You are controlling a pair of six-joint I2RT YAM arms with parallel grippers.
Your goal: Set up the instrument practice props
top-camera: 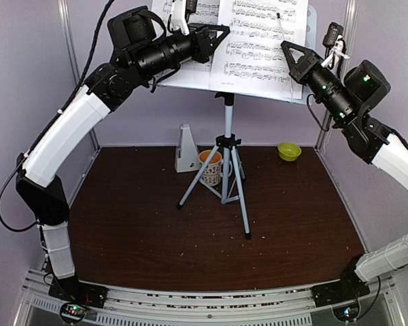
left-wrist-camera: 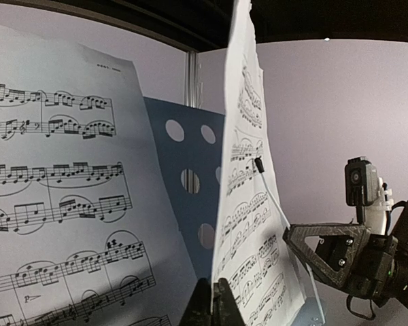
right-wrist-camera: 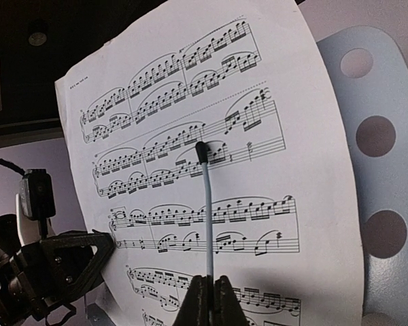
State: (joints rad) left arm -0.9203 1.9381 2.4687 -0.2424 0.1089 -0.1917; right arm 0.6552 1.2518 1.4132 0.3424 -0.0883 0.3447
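The pale perforated music stand (top-camera: 226, 109) stands on its grey tripod (top-camera: 224, 173) at the back, with two sheet-music pages on the desk. My left gripper (top-camera: 221, 30) is shut on the inner edge of the right page (left-wrist-camera: 248, 204), which stands off the desk (left-wrist-camera: 190, 156) edge-on; the left page (left-wrist-camera: 54, 204) lies flat. My right gripper (top-camera: 285, 46) is shut on the stand's thin page-holder wire (right-wrist-camera: 207, 217), whose black tip (right-wrist-camera: 202, 151) rests on the right page (right-wrist-camera: 258, 122). The white pyramid metronome (top-camera: 185, 149) stands on the table behind the tripod.
A patterned mug with orange inside (top-camera: 210, 167) sits between the tripod legs. A small green bowl (top-camera: 289, 151) is at the back right. Purple walls close in the back and sides. The two grippers are close together at the stand's desk.
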